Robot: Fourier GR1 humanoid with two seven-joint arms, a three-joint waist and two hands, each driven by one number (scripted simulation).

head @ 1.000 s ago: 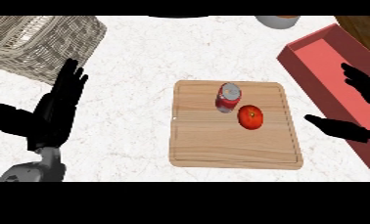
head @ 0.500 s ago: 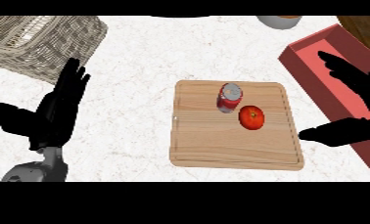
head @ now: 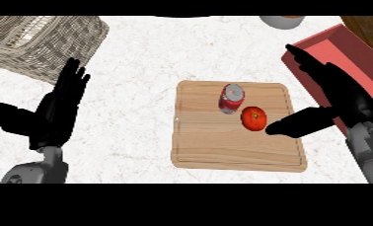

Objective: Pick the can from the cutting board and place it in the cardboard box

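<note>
A: So, where is the can (head: pixel 232 98) sitting?

B: It is standing on the cutting board (head: pixel 211 141), near the far edge, with a tomato (head: pixel 253 118) just beside it on the right. Nothing is holding it.

A: And the right hand (head: pixel 331 89)?

B: It is hovering over the board's right edge, fingers straight and spread, thumb pointing toward the tomato. It is released and apart from the can.

A: Which step is that?

B: I am judging it as the approach, before any grasp. The next move is calling for the hand to slip past the tomato and close round the can without knocking either.

A: And the box?

B: A red box (head: pixel 342 57) is lying at the right, behind that hand.

A: The left hand (head: pixel 62 106)?

B: It is resting open at the left, near a wicker basket (head: pixel 51 42).
</note>
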